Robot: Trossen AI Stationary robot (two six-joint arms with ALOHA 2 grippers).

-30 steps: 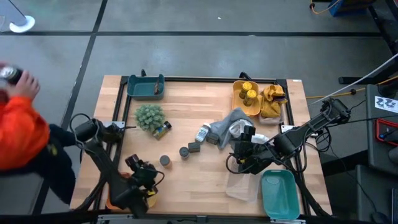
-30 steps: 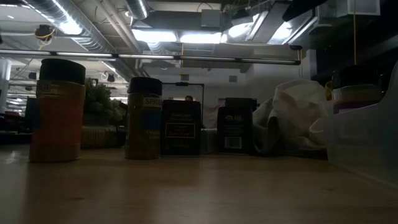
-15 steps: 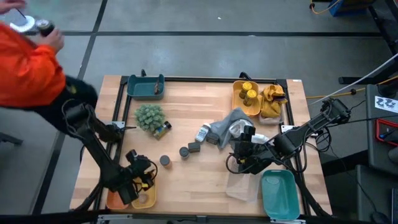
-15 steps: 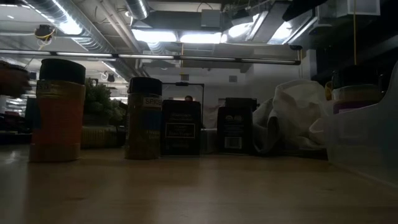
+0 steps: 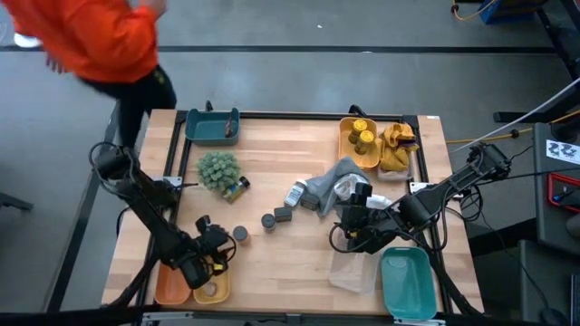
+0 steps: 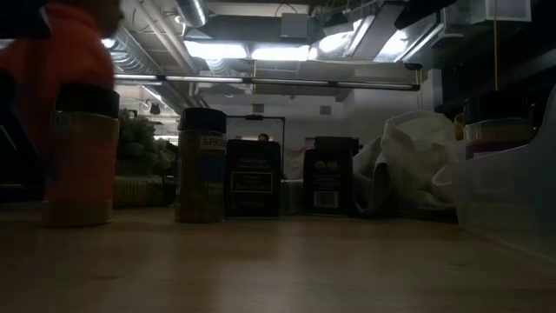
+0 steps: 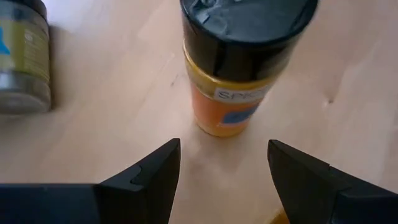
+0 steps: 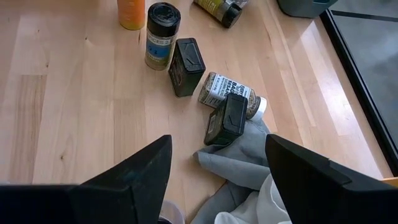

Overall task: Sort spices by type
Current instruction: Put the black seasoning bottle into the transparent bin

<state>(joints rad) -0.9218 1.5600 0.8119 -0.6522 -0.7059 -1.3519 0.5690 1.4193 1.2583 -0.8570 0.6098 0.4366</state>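
Spices stand mid-table: an orange jar with a black lid [image 5: 239,234] [image 7: 239,68] [image 6: 80,156], a green jar [image 5: 268,220] [image 8: 161,34] and a dark tin [image 5: 284,215] [image 8: 186,57]. A white-labelled jar [image 8: 230,93] lies by a second tin [image 8: 227,118] at the edge of the grey cloth [image 5: 326,186]. Another jar [image 5: 234,189] lies beside the plant ball [image 5: 217,169]. Yellow jars [image 5: 361,136] sit in a yellow tray. My left gripper [image 5: 220,240] [image 7: 224,152] is open just short of the orange jar. My right gripper [image 5: 355,217] [image 8: 217,146] is open over the cloths.
An orange tray [image 5: 177,285] lies at the near left, a teal bin [image 5: 213,125] at the far left, another teal bin [image 5: 405,281] and a clear container [image 5: 353,270] at the near right. A yellow cloth [image 5: 397,145] lies far right. A person in orange [image 5: 100,36] stands beyond the far left corner.
My left gripper has come down, nearer the orange jar. The person in orange has walked from the table's left side to beyond its far left corner. The right arm has kept still.
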